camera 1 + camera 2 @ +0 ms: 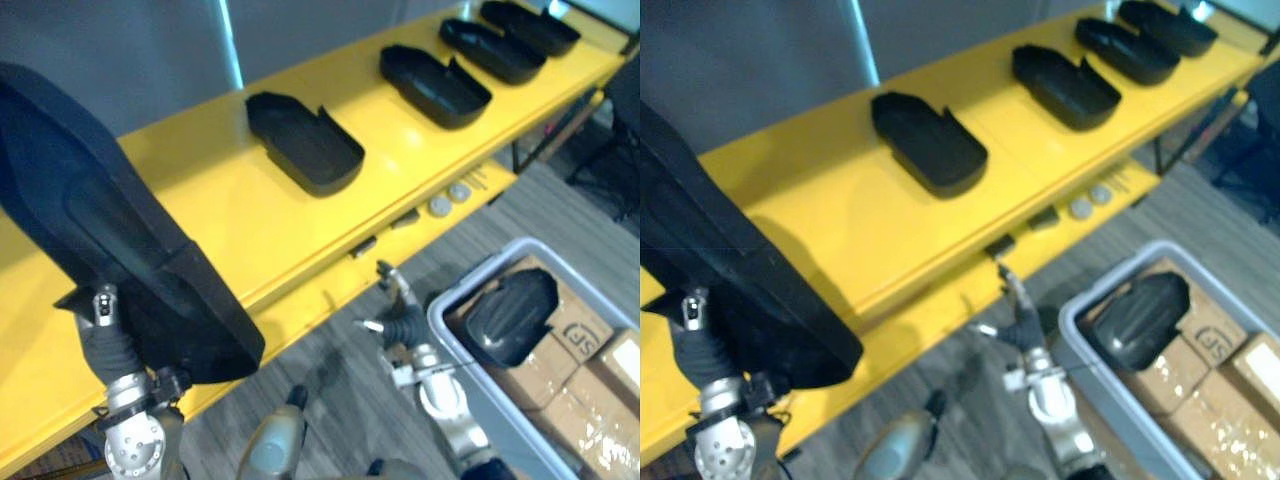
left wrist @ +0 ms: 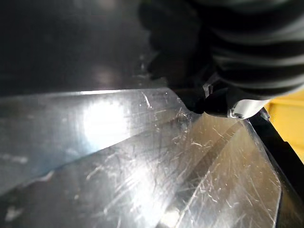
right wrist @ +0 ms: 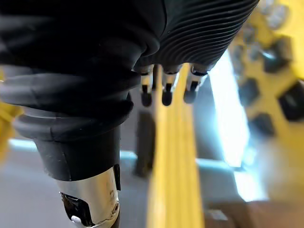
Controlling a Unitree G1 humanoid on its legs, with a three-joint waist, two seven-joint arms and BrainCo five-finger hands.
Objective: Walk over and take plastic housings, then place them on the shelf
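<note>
Long yellow shelf (image 1: 230, 210) stands against a grey wall (image 1: 130, 50) (grey plank floor (image 1: 540, 205) below)

Six black plastic housings (image 1: 305, 142), one yellow shelf (image 1: 230, 210), one grey bin (image 1: 497, 405)

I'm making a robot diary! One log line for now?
left hand: gripping held housing over yellow shelf | right hand: open, empty | placed housings: four on shelf | grey bin: spare housing inside

Four black housings (image 1: 305, 140) line the yellow shelf (image 1: 220, 205); a fifth (image 1: 100, 230) tilts above
</note>
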